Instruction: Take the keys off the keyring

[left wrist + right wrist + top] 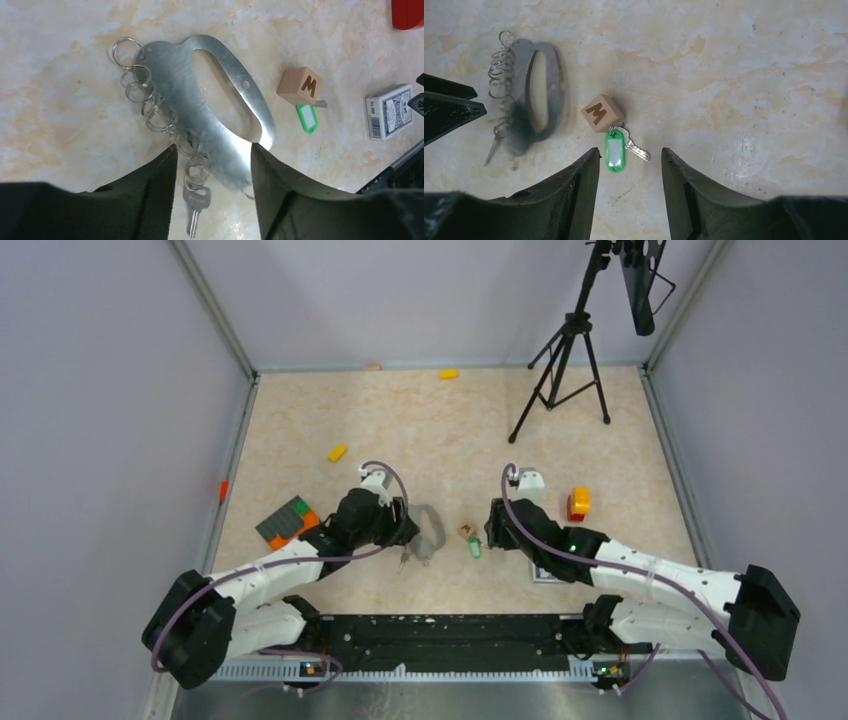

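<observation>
My left gripper [214,150] stands spread, its two fingers flanking the near end of the keyring [200,110]. The keyring lies flat on the table [60,100], and I cannot tell whether either finger touches the metal. A row of split rings [150,100] runs along one edge of the keyring. A silvery key [195,207] hangs from the ring nearest me, between my fingers. My right gripper [630,150] is spread too, holding nothing, off to the keyring's side. Below its fingertips lies the green-tagged key [615,152], apart from the keyring and just beside a wooden cube [599,112] marked M. A card box [390,111] lies beyond the cube, farther from the keyring.
</observation>
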`<state>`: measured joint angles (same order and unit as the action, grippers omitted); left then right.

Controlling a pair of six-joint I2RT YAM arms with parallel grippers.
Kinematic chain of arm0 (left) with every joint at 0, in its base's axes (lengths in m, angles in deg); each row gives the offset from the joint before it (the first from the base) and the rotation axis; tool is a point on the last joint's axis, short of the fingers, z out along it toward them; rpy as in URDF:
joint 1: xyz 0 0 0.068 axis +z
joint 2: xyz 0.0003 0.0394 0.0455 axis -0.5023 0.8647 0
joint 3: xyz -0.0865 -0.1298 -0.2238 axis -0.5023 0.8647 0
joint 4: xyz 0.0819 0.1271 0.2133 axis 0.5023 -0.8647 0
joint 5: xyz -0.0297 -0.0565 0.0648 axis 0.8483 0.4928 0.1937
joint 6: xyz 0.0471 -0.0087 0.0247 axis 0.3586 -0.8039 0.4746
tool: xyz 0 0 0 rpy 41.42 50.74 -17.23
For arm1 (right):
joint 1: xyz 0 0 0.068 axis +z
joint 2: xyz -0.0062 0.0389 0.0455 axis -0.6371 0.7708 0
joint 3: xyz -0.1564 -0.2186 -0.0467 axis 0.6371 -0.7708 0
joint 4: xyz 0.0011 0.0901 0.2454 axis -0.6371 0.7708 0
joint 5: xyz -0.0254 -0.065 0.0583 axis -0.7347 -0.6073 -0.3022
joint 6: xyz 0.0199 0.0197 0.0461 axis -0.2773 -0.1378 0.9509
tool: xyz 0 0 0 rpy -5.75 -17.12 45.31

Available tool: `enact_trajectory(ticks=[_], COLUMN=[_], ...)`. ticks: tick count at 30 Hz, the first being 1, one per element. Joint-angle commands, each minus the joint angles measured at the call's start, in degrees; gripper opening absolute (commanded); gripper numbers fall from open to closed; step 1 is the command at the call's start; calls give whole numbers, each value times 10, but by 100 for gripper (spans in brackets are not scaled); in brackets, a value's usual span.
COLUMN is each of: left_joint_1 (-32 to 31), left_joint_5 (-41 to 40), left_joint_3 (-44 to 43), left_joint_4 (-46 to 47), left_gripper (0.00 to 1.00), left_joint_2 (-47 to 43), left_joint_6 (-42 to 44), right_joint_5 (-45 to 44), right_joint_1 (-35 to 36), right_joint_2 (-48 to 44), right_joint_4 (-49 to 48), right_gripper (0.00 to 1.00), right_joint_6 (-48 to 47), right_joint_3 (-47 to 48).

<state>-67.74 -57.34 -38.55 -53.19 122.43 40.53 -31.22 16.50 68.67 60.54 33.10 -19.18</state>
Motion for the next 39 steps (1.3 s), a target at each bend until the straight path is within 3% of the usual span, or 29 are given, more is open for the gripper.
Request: enact_trajectory(ticks=[1, 5, 6, 9, 11, 14, 17, 23, 27, 35, 39], left_joint_1=[6, 15, 21, 67, 114, 159, 168, 169, 169, 169, 170], left_joint_5=[-32, -73, -80, -48, 6, 22, -14, -53, -64, -67, -84], left_joint_3=[-29, -41, -46, -69, -95, -116, -135, -184, -195, -176, -183], left_joint_4=[-18, -58, -70, -104, -150, -186, -219, -299, -318, -287, -297], left_gripper=[67, 97, 98, 98, 98, 98, 98, 98, 98, 98, 98], left_joint_2=[-36, -58, -61, -48, -28, -20, -9, 59, 76, 10, 2], left_joint_6=[18, 29, 30, 36, 40, 46, 52, 51, 44, 50, 53], right_joint_5=[-25, 14, 55, 223, 268, 263, 244, 187, 170, 160, 177], right_joint_1=[-5, -24, -44, -134, -167, -176, -177, -177, -177, -177, -177], right_joint_2=[-16, 4, 12, 33, 31, 35, 66, 128, 115, 49, 63], right_joint_4=[2, 38, 46, 36, 28, 59, 127, 227, 211, 158, 184], right_gripper=[49, 53, 55, 73, 78, 81, 88, 88, 88, 88, 89], right_joint_6=[-26, -35, -28, -8, -3, -12, -16, -31, -43, -73, -77], right_joint_3=[36, 73, 83, 94, 99, 124, 167, 237, 225, 187, 202])
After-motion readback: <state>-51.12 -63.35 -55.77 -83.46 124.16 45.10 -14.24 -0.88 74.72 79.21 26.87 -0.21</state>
